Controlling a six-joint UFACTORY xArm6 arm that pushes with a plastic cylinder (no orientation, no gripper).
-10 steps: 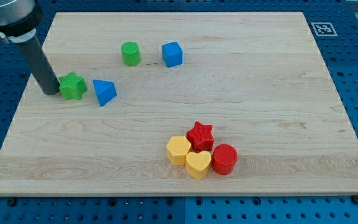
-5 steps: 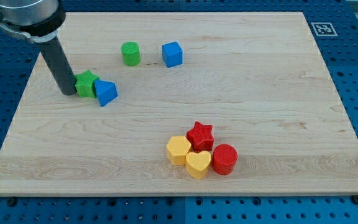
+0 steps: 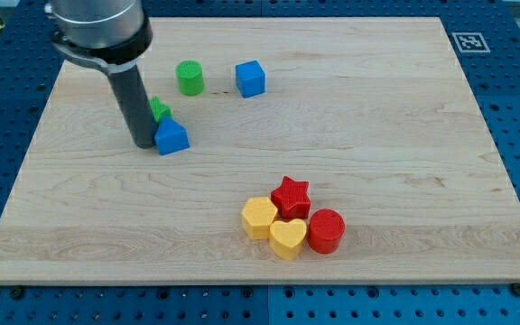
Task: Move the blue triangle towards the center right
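Observation:
The blue triangle (image 3: 172,137) lies on the wooden board (image 3: 377,126) at the view's upper left. My tip (image 3: 143,143) stands right against its left side, touching it. The green star (image 3: 159,110) sits just behind the rod, mostly hidden by it, and touches the triangle's upper left corner.
A green cylinder (image 3: 189,78) and a blue cube (image 3: 251,78) stand near the view's top, above the triangle. A cluster sits at the lower middle: red star (image 3: 290,196), yellow hexagon (image 3: 259,218), yellow heart (image 3: 288,238), red cylinder (image 3: 326,230).
My tip has moved to the view's right, pushing the green star and then the blue triangle rightward. The star has slid up behind the rod. The other blocks have not moved.

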